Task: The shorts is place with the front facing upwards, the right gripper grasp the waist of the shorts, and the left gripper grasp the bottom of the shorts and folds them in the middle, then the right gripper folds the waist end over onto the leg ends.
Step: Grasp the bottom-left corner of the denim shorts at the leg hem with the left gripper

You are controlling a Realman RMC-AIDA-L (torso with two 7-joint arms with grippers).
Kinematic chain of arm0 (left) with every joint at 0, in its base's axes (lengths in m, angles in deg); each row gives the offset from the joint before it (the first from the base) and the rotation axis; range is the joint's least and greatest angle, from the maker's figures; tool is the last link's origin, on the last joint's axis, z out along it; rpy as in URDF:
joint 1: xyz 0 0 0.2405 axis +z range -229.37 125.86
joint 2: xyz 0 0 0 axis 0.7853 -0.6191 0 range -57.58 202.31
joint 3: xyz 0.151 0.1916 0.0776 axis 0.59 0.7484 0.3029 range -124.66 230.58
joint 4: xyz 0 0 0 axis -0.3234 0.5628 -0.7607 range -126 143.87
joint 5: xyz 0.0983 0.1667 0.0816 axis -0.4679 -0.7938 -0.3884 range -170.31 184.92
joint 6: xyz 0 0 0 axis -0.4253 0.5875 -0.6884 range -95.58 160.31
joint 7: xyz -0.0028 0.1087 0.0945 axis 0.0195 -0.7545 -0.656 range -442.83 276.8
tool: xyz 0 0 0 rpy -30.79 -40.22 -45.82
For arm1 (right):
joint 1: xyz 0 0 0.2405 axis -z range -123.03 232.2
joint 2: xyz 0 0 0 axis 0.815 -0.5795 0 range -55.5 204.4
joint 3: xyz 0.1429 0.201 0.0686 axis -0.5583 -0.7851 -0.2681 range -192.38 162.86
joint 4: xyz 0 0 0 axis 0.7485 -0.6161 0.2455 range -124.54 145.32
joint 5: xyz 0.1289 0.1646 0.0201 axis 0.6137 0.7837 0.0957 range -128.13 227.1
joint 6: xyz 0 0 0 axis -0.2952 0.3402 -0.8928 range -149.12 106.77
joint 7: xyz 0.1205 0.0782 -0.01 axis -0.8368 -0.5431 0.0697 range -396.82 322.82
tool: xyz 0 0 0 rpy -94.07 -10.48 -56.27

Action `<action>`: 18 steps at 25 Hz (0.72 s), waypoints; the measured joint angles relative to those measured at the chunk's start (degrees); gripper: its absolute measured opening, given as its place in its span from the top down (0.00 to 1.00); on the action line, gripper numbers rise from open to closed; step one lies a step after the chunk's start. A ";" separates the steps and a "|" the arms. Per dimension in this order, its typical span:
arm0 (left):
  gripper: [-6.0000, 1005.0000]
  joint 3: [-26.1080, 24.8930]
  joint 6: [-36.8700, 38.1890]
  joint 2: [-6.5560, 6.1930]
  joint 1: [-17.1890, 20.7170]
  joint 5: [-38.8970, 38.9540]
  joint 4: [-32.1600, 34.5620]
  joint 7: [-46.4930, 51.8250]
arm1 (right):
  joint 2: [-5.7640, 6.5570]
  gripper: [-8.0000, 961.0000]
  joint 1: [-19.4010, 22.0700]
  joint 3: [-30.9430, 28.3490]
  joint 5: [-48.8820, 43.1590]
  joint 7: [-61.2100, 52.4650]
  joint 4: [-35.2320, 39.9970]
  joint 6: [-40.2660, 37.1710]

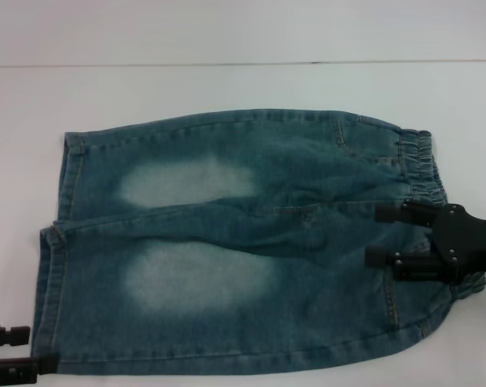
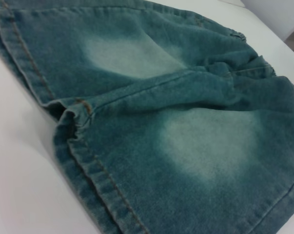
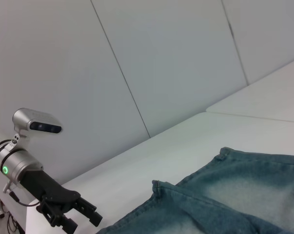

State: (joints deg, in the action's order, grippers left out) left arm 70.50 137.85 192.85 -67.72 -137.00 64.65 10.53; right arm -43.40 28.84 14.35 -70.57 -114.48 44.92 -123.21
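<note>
Shorts (image 1: pixel 243 242) lay flat on the white table (image 1: pixel 226 89), front up, so both ends were reachable. My right gripper (image 1: pixel 385 236) hovered over the waist of the shorts (image 1: pixel 424 165), fingers spread apart, holding nothing. My left gripper (image 1: pixel 18 350) waited just beside the bottom of the shorts (image 1: pixel 53 274), fingers likewise parted and empty, ready to pinch the hem.

Lab test cell, bare white table (image 1: pixel 226 81), plain panelled walls (image 3: pixel 161 58)
</note>
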 joint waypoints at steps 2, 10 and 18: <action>0.09 0.26 -0.29 0.30 -0.21 -0.58 -0.03 0.03 | 0.00 0.03 0.02 -0.18 0.00 0.05 -0.01 0.03; 0.09 0.48 -0.96 0.86 -0.67 -1.99 0.07 0.05 | -0.06 0.03 0.00 -0.29 0.00 0.06 -0.14 0.03; 0.09 2.04 -0.26 0.91 -0.91 -2.20 -0.05 0.34 | -0.23 0.03 0.00 -0.34 0.00 0.14 -0.17 0.09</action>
State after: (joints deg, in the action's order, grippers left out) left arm 72.54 137.59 193.76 -68.62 -139.20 64.60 10.87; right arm -43.62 28.83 14.01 -70.57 -114.35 44.75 -123.12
